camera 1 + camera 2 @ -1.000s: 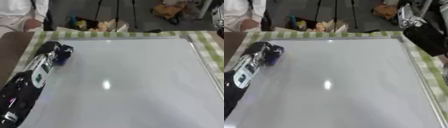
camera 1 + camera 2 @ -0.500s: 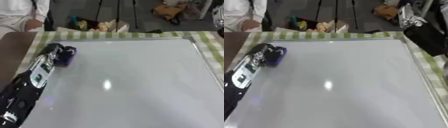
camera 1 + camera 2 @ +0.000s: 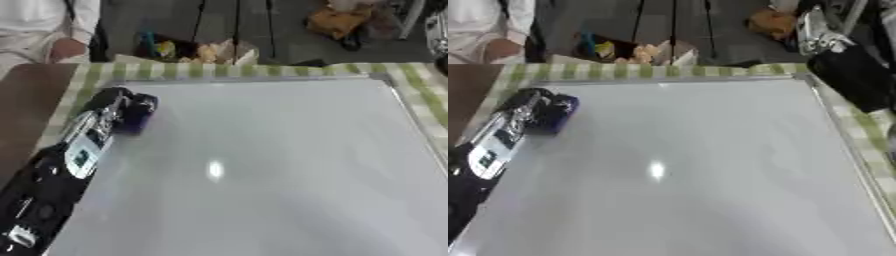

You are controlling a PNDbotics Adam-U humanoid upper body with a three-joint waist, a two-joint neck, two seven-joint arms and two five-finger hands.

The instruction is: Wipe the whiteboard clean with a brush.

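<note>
The left hand (image 3: 118, 105) is seen at the far left corner of the whiteboard (image 3: 280, 165), its fingers curled round a dark blue brush (image 3: 138, 111) that is pressed flat on the board's surface just inside the left frame edge. The board is laid on a green-and-white checked cloth (image 3: 262, 70), its white face showing no marks, with one bright glare spot near the middle. The right hand (image 3: 820, 32) is held up beyond the board's far right corner; whether its fingers are spread or curled cannot be told.
</note>
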